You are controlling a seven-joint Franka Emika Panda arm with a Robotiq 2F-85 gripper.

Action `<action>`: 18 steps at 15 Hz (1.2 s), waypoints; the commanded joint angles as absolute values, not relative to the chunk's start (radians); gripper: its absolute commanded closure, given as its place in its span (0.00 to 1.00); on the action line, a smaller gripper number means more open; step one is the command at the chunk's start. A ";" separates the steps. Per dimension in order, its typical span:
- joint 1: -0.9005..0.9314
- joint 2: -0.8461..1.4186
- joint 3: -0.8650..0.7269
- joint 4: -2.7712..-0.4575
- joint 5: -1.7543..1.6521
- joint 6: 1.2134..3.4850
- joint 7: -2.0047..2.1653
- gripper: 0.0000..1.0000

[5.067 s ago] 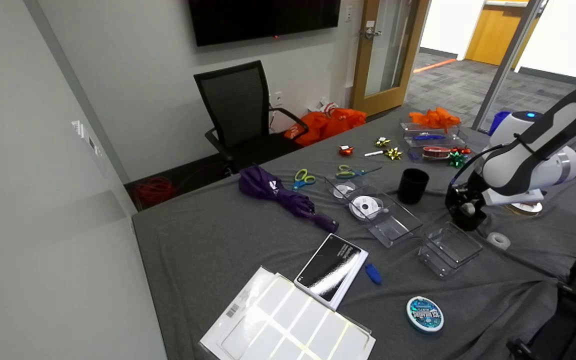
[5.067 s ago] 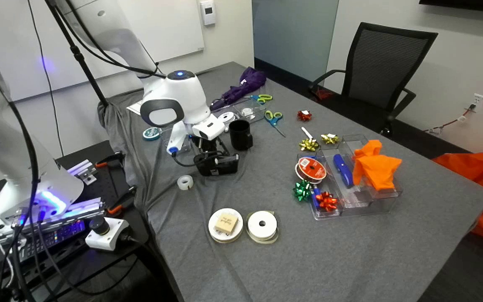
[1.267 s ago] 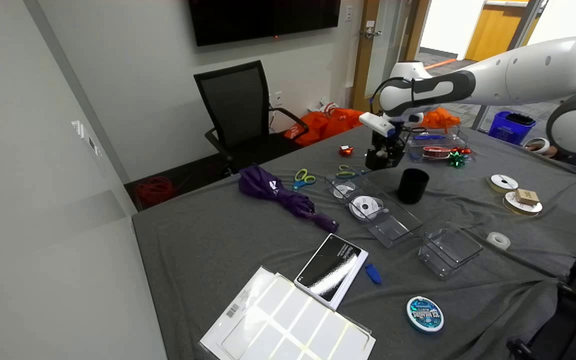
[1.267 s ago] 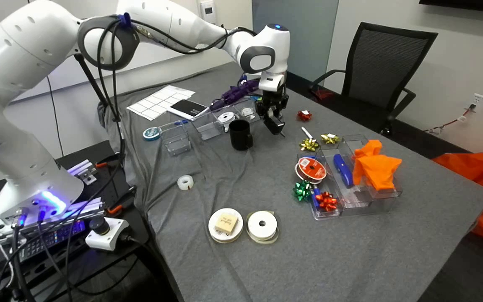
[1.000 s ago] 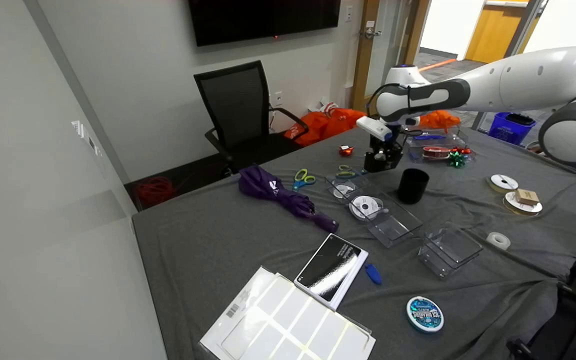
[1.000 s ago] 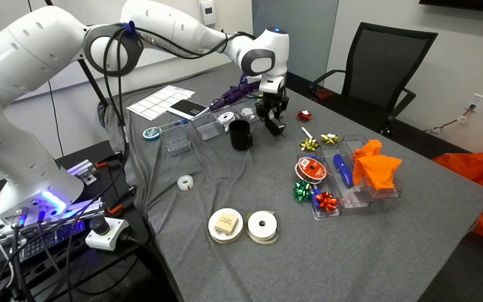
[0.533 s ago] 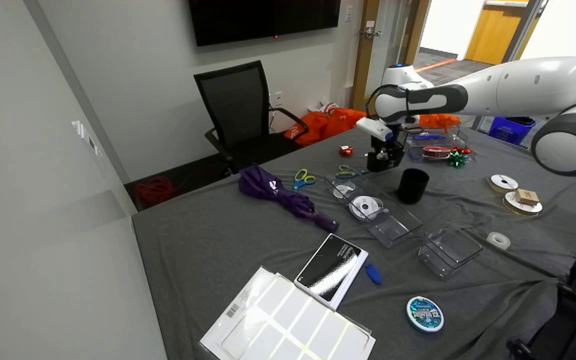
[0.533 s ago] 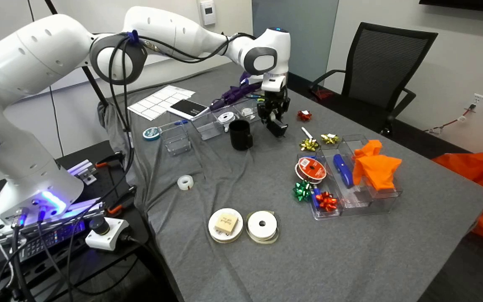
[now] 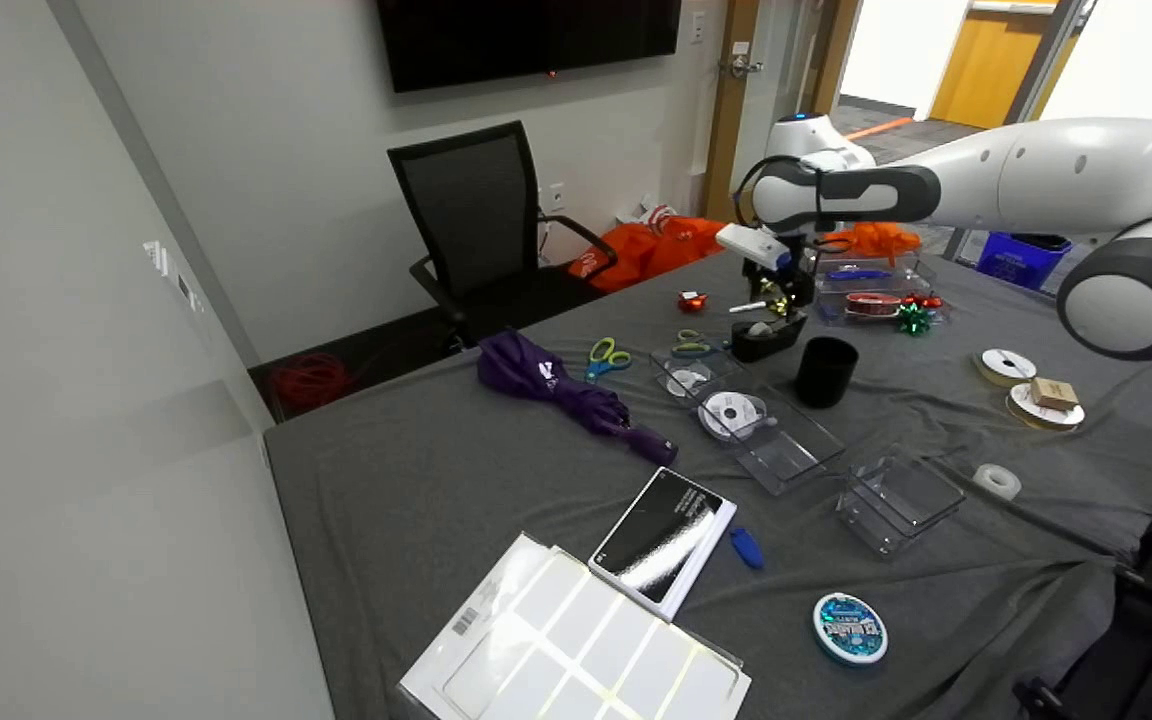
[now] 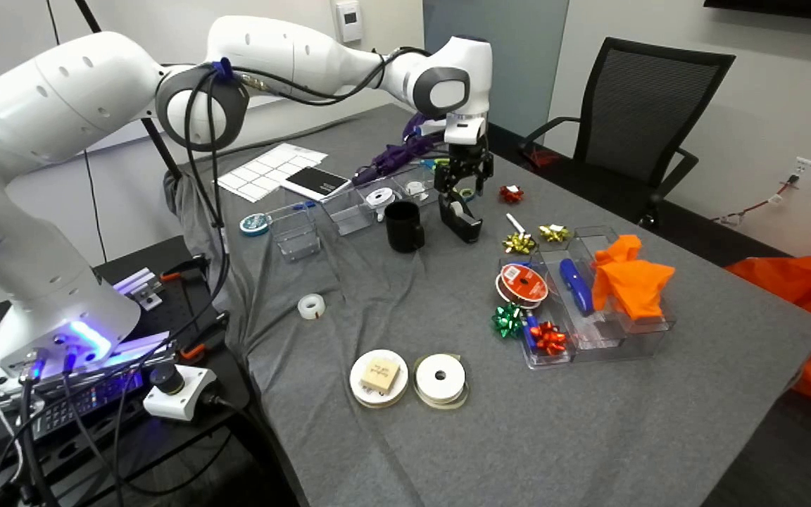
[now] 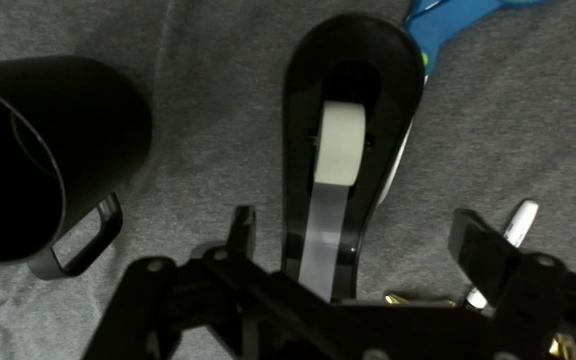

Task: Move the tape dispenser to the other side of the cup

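Note:
The black tape dispenser, with a whitish tape roll in it, rests on the grey cloth. In an exterior view the tape dispenser stands beside the black cup, on the side toward the chair. The cup has a handle and lies left of the dispenser in the wrist view, a gap of cloth between them. My gripper is open just above the dispenser's narrow end, one finger on each side and neither touching it. Its lower end is hidden behind the gripper body.
Blue-handled scissors lie against or under the dispenser's edge. A white marker is close to the right finger. Clear trays stand in front of the cup; another clear tray holds ribbon and an orange cloth. A purple umbrella lies beyond.
Over the last seconds the dispenser was carried past the cup to its opposite side. Within the last half second my gripper opened, let it go on the table and rose slightly.

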State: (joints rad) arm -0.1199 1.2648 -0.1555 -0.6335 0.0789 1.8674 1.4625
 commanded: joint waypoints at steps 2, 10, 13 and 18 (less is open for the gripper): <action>-0.124 1.247 -0.152 -0.615 0.071 1.858 1.392 0.00; -0.113 1.099 -0.153 -0.750 0.050 1.894 1.152 0.00; -0.119 1.041 -0.153 -0.834 0.045 1.917 1.036 0.00; -0.130 0.937 -0.156 -1.036 0.015 2.022 0.824 0.00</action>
